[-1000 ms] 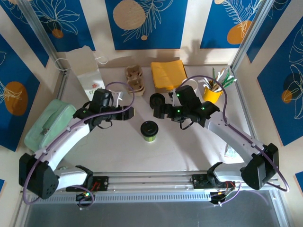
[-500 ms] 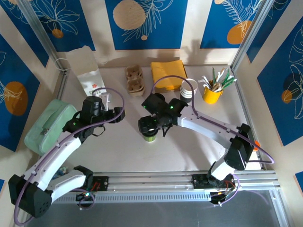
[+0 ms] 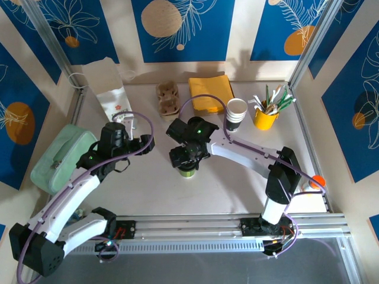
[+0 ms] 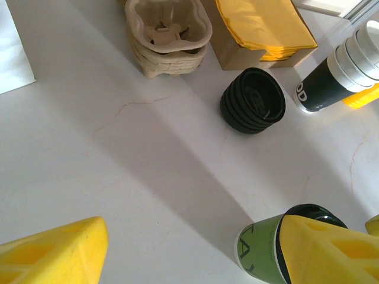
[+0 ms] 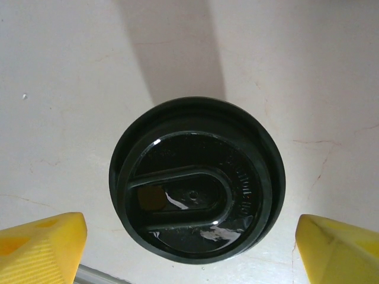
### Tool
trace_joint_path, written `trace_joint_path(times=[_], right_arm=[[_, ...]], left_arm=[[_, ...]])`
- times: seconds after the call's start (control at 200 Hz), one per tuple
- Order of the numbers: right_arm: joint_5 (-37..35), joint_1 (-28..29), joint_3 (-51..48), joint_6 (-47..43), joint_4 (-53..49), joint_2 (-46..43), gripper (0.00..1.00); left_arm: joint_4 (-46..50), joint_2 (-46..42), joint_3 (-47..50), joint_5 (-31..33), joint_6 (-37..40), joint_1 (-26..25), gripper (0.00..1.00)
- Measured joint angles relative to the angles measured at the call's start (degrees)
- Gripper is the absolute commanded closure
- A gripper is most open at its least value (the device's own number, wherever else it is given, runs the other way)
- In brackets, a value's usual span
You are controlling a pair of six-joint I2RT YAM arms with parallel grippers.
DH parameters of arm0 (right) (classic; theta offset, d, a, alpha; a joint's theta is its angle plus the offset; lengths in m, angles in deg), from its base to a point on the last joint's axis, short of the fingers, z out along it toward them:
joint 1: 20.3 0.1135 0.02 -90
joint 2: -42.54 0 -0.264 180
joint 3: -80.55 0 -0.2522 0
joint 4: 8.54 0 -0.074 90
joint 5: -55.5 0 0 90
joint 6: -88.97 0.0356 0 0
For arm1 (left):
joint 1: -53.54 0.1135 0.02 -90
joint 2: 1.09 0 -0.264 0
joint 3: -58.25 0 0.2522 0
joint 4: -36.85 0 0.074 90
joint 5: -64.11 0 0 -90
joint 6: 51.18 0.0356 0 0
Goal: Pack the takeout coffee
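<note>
closest to my bases, about mid-way across the pale bench point(image 3: 148, 195), stands the coffee point(image 3: 187, 171): a green-sided cup, upright, with a black lid point(image 5: 195, 195) seated on it. my right end effector point(image 5: 190, 228) hangs straight above it, pointing down. its yellow fingers point(image 5: 41, 248) are spread wide on either side of the lid and do not touch the rim, so it is open and grips nothing. from overhead its black body covers most of the cup, and a sliver of green shows below it.

my left end effector point(image 4: 195, 231) is left of the coffee, high over the bench and angled toward the far right. its fingers are wide apart too, with bench between them: open, holding nothing. in its wrist camera one finger overlaps the coffee's side, but overhead there is a gap between the two. further left, beside my left arm, a mint-green case point(image 3: 59, 155) lies at the bench edge.

beyond the coffee sits a short stack of spare lids point(image 4: 253, 100). just right of it is the cup stack point(image 3: 237, 111), nested white-rimmed cups with dark lower parts, upright. right of that, a yellow pot point(image 3: 265, 118) holds sticks and cutlery. along the far edge, left to right, are a standing white paper bag point(image 3: 109, 92), stacked pulp carriers point(image 3: 167, 97) and yellow napkins point(image 3: 211, 93) on a brown box.
</note>
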Motion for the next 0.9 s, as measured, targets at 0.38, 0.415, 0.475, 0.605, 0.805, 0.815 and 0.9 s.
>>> trace_joint_path(times=[0.38, 0.415, 0.475, 0.605, 0.805, 0.815, 0.9], right_arm=[[-1.6, 0.3, 1.7, 0.1, -2.3, 3.6, 0.17], [-1.7, 0.4, 1.7, 0.1, -2.4, 3.7, 0.17], [-1.7, 0.4, 1.7, 0.1, -2.4, 3.8, 0.19], [-1.7, 0.4, 1.7, 0.1, -2.5, 3.8, 0.21], [-1.7, 0.4, 2.0, 0.1, -2.5, 3.9, 0.17], [-1.7, 0.4, 2.0, 0.0, -2.5, 3.9, 0.17], [-1.7, 0.4, 2.1, 0.0, -2.5, 4.0, 0.17]], left_arm=[[0.0, 0.0, 0.1, 0.0, 0.0, 0.5, 0.23], [0.0, 0.0, 0.1, 0.0, 0.0, 0.5, 0.23], [-0.1, 0.0, 0.2, 0.0, 0.0, 0.5, 0.23], [-0.2, 0.0, 0.2, 0.0, 0.0, 0.5, 0.23], [-0.2, 0.0, 0.2, 0.0, 0.0, 0.5, 0.22], [-0.2, 0.0, 0.2, 0.0, 0.0, 0.5, 0.23], [-0.2, 0.0, 0.2, 0.0, 0.0, 0.5, 0.22]])
